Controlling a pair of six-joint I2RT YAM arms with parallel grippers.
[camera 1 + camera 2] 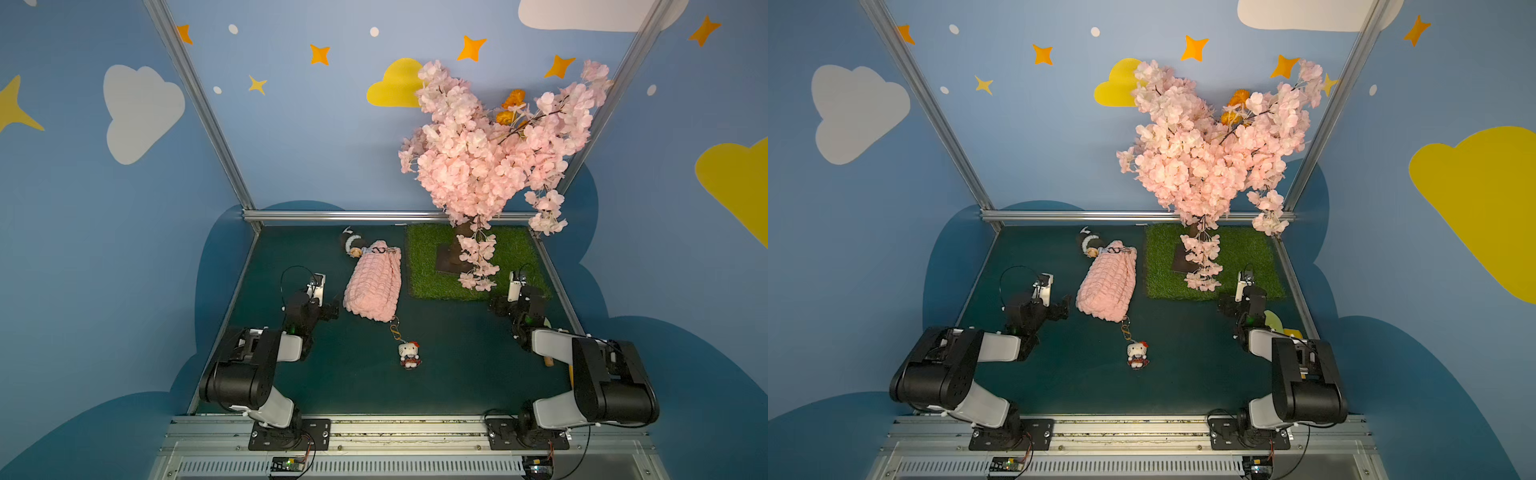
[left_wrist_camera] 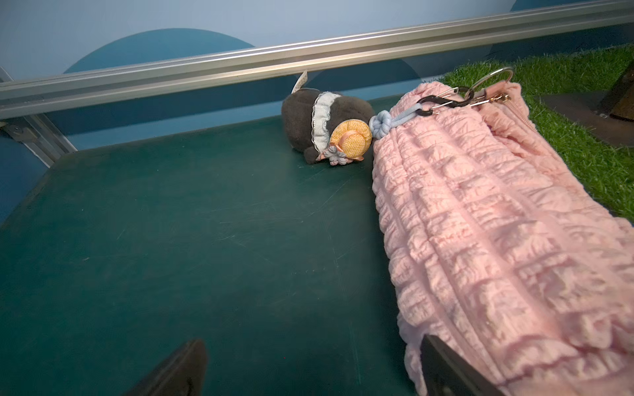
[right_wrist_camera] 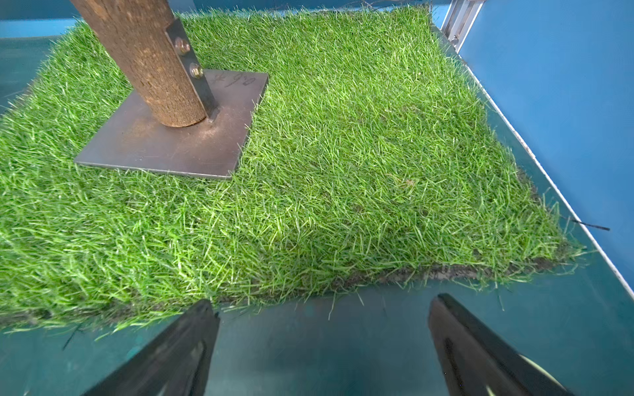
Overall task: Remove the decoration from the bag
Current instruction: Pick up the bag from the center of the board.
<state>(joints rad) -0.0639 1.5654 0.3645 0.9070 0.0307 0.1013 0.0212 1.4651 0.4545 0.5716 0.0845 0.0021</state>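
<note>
Between my left claw [image 2: 311,340] and right claw [image 3: 324,301], both gaping empty, the pink bag [image 1: 374,286] lies on the table [image 1: 457,357] with a cat charm [image 1: 409,353] chained to its near end, so I'd pin the bag with 1 and unclip, not tug.

Soft pink puffy bubble-knit pouch bag [image 1: 372,286]: even pale pink, grid of raised puffs all over. Small plush charm w/ woven hat [image 2: 326,127], nearer the tabletop's back edge: dk grey-brown body, pale blue frill, yellow-orange weave hat, peach bow. Its knotted cord [image 2: 401,116] lt blue, clip [image 2: 442,101] black. Small white cat plush charm [image 1: 409,352]: red bow, dk red dress. Tabletop [image 1: 353,386] dk teal. Fake-grass mat [image 1: 424,270] bright green. Blossom tree [image 1: 478,158] pale pink, few orange blooms. Walls [image 1: 291,124] blue w/ white & yellow clouds, orange stars.
</note>
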